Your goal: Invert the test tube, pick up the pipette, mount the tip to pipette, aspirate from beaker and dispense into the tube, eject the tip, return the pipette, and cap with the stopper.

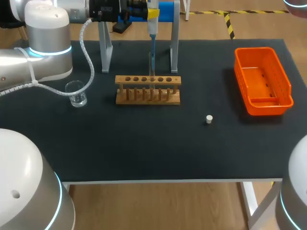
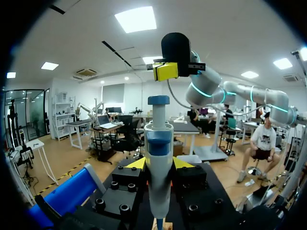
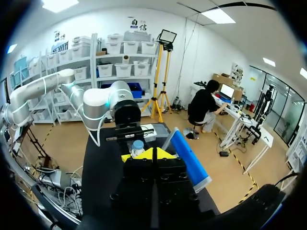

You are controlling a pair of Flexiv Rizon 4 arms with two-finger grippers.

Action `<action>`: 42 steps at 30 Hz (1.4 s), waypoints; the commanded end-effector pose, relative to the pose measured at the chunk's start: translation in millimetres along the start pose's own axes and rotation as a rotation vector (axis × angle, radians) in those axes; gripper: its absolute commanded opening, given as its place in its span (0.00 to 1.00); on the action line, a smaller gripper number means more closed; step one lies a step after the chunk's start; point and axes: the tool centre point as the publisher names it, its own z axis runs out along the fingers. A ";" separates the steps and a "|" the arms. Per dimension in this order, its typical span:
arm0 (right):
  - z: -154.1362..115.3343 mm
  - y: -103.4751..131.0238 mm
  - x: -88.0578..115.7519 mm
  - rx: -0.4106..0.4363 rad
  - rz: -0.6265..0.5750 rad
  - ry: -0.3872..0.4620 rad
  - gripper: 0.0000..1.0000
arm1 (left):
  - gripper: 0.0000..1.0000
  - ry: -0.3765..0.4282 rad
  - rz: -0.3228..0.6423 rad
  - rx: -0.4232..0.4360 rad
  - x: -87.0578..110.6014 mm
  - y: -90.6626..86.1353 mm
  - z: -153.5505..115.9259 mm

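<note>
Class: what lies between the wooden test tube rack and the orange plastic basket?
Head view: only bare black table lies between the wooden test tube rack and orange plastic basket; the white stopper sits nearer the front.

A black-topped table on white legs stands on a light wooden floor marked with yellow-and-black tape. Overhead, square light panels glow in a white ceiling. White walls carry shelving stacked with storage boxes, and glass partitions close one side.
</note>
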 end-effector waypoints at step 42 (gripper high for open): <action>65.6 15.3 10.6 0.034 0.056 0.025 0.00 | 0.00 0.002 0.000 0.000 -0.9 -0.4 -0.2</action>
